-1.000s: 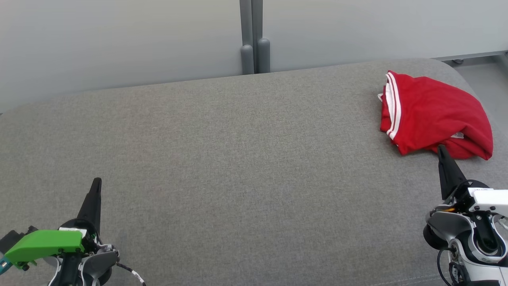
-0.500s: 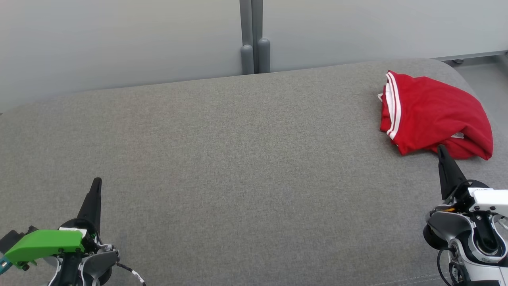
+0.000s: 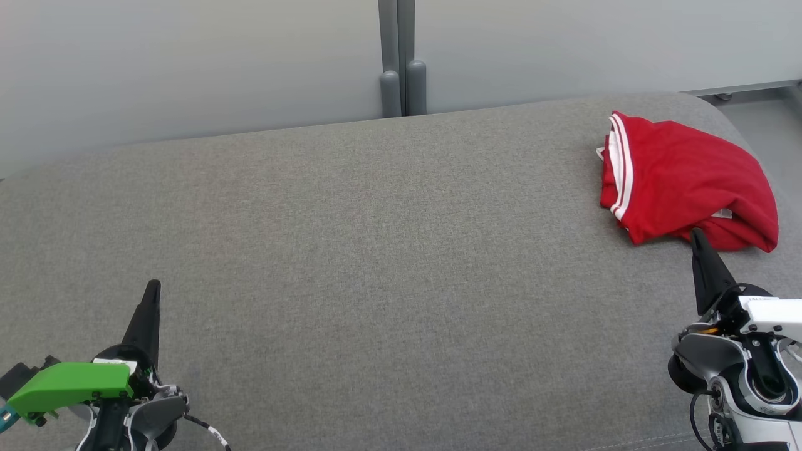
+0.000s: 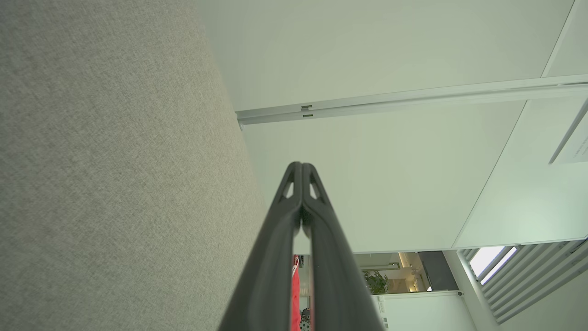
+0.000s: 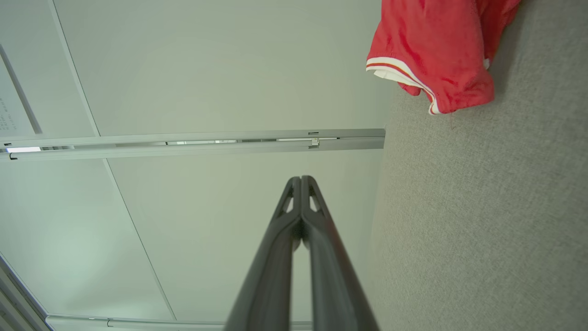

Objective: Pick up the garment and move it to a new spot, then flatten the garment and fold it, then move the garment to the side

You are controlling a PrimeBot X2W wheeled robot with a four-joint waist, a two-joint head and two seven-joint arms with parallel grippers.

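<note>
Pressed together, holding nothing: left hand (image 3: 152,288) near-left, right hand (image 3: 695,235) near-right, tip just beside a crumpled red garment (image 3: 683,181), white-striped trim, far right on coarse grey woven worktop (image 3: 388,250).

The setting is presenting as an office-type interior. Pale partition panels (image 3: 188,62) are standing along the back, joined by grey metal posts (image 3: 401,88) and an aluminium rail (image 5: 197,142). A slatted ceiling is surrounding a bright light panel, and a potted plant (image 4: 375,281) is standing in a room beyond. A grey fabric-covered surface (image 3: 376,250) is lying in front of the panels.
</note>
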